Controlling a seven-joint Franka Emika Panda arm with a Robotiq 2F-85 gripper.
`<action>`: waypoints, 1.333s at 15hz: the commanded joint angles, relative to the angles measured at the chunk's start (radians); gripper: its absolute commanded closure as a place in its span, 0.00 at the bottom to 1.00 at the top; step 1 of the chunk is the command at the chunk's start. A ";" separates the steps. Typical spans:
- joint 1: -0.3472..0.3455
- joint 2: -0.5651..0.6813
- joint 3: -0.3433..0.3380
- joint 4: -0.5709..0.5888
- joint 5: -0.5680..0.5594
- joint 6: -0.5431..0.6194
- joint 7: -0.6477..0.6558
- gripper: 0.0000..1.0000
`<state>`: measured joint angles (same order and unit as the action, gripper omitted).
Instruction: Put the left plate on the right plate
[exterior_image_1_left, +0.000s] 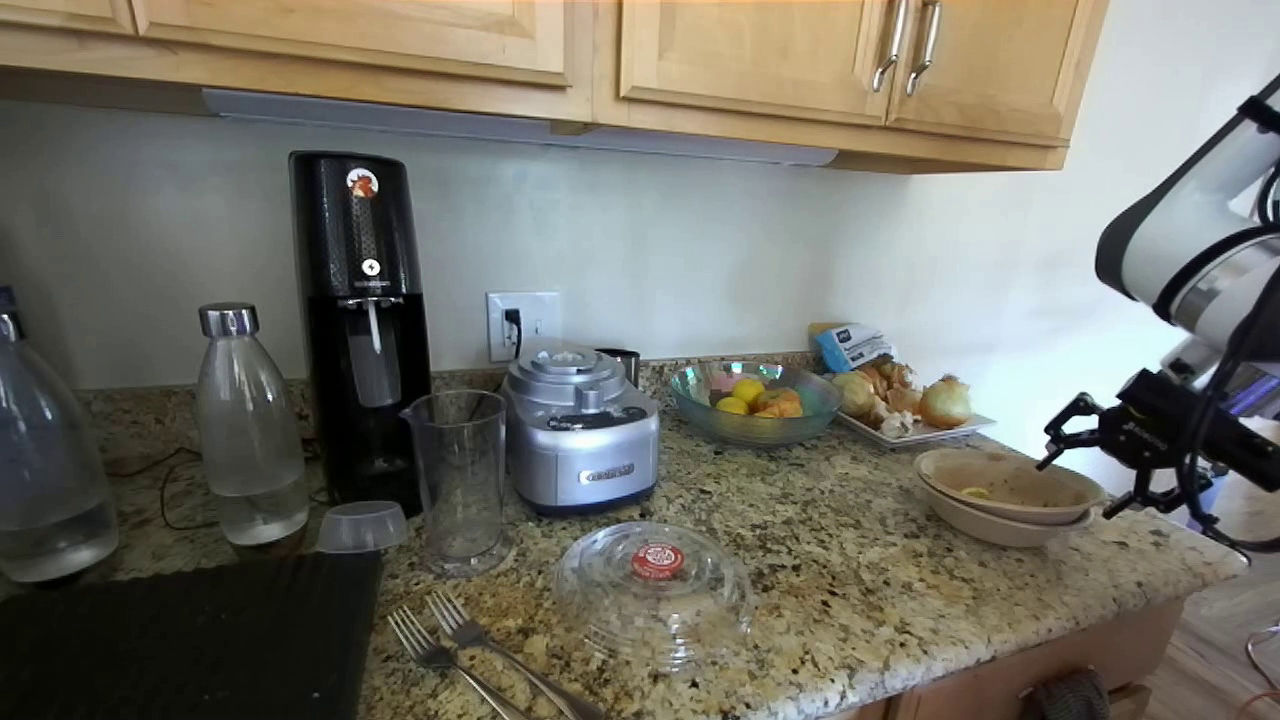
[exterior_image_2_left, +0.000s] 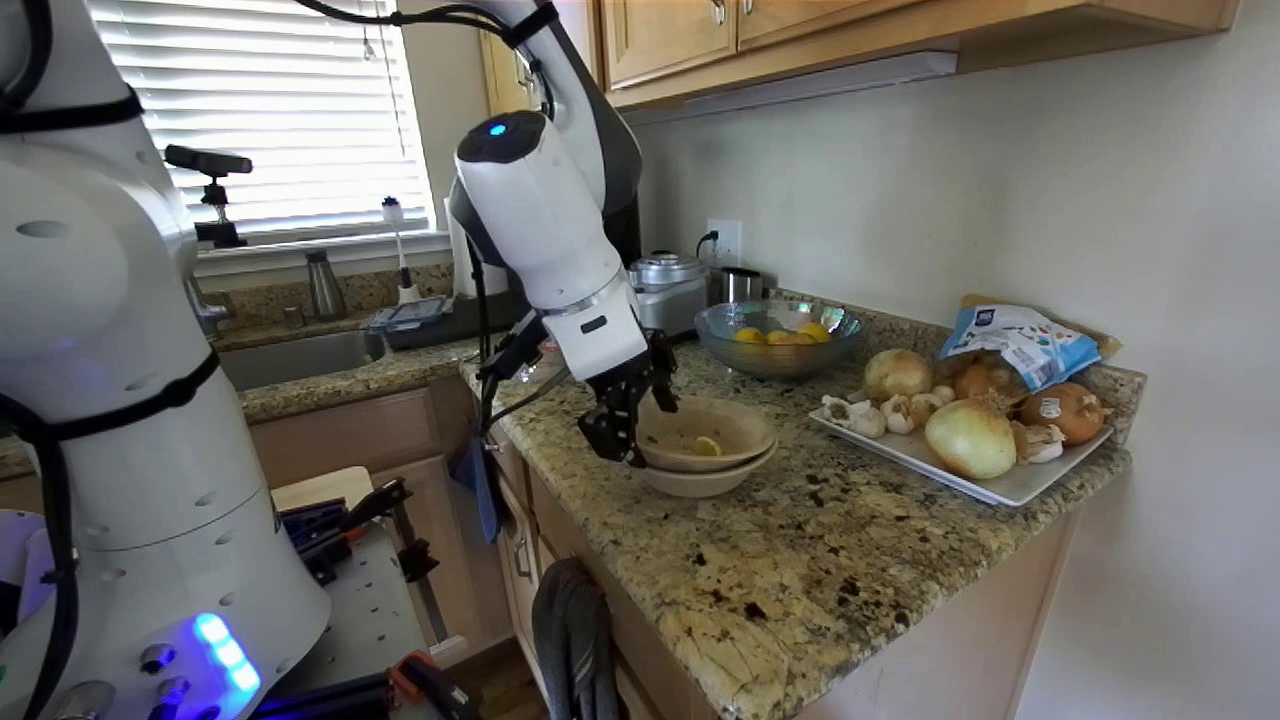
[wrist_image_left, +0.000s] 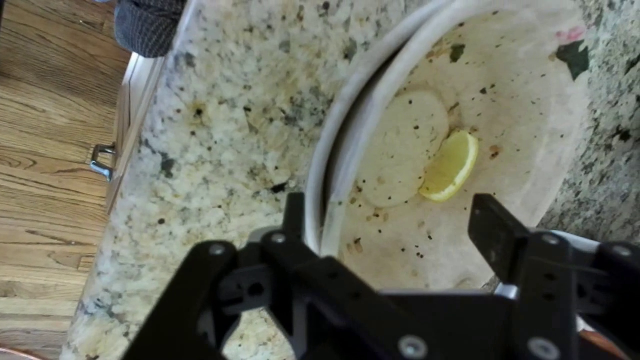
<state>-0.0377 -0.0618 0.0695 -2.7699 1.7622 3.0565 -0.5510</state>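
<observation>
Fingers (wrist_image_left: 495, 230), spread apart, stand at the rim of the upper plate (wrist_image_left: 520, 165), which rests on the lower plate (exterior_image_1_left: 1000, 527) near the edge of the counter (exterior_image_1_left: 850, 590). The wrist view displays its lemon wedge (wrist_image_left: 450, 167) most plainly; forks (exterior_image_1_left: 470, 633) appear only in an exterior view.

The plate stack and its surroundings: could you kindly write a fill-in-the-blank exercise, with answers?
The lemon wedge lies in the ____ plate, not the lower plate.
The pincer is ____, not shut.
Beside the clear dome lie ____ forks.
The tray under the onions is coloured ____.

Missing words: upper; open; two; white.
</observation>
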 joint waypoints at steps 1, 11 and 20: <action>0.016 -0.057 0.010 -0.027 -0.002 -0.001 0.006 0.00; 0.037 -0.040 0.052 -0.021 -0.121 0.064 0.063 0.00; 0.004 0.016 0.019 -0.008 -0.118 0.064 0.020 0.72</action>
<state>-0.0215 -0.0532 0.1026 -2.7713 1.6497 3.0989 -0.5293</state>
